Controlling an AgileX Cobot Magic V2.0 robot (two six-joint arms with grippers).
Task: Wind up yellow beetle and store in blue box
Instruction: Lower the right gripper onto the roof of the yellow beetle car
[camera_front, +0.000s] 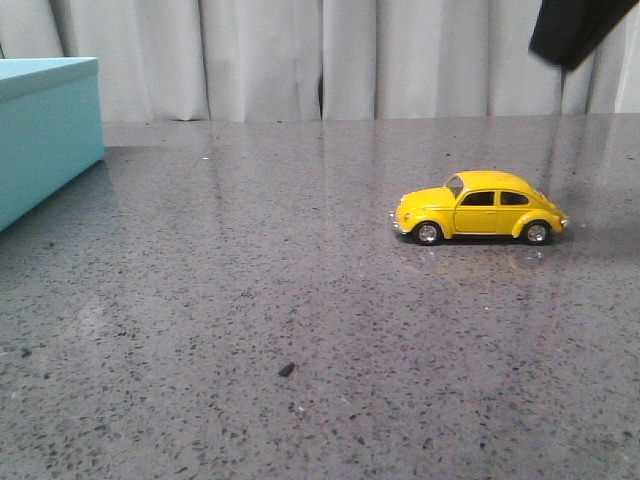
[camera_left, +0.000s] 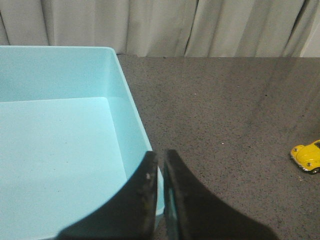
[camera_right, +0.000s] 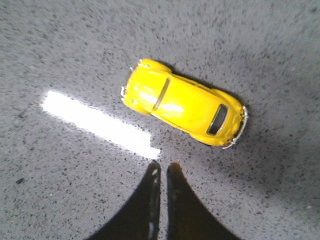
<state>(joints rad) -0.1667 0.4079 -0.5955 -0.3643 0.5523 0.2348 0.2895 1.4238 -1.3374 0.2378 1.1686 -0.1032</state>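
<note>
— Looking forward over the table (camera_front: 250, 300), where do you find the yellow beetle (camera_front: 478, 207)?

— You see it on its four wheels on the right half of the speckled grey table, side-on, nose toward the left. Nothing touches it.

— And the blue box (camera_front: 45, 135)?

— At your far left edge, well apart from the car. Your left wrist view shows the blue box (camera_left: 60, 145) open on top with nothing lying in it; the beetle (camera_left: 307, 155) is only a small yellow shape at the edge of that view.

— What stands between them?

— Bare table, except one small dark speck (camera_front: 286, 369) lying nearer the camera than the car. A pale curtain (camera_front: 330, 55) hangs behind the table.

— How are your claws?

— Your left claw (camera_left: 160, 165) hangs over the box's near wall with its fingertips together, gripping nothing. Your right claw (camera_right: 161, 175) hovers above the table just beside the beetle (camera_right: 185, 104), fingertips also together, empty, not touching the car. A bright strip of glare (camera_right: 100, 125) lies on the table beside the toy. In the front view you catch only a dark piece of the right arm (camera_front: 575, 30) at the top corner.
</note>
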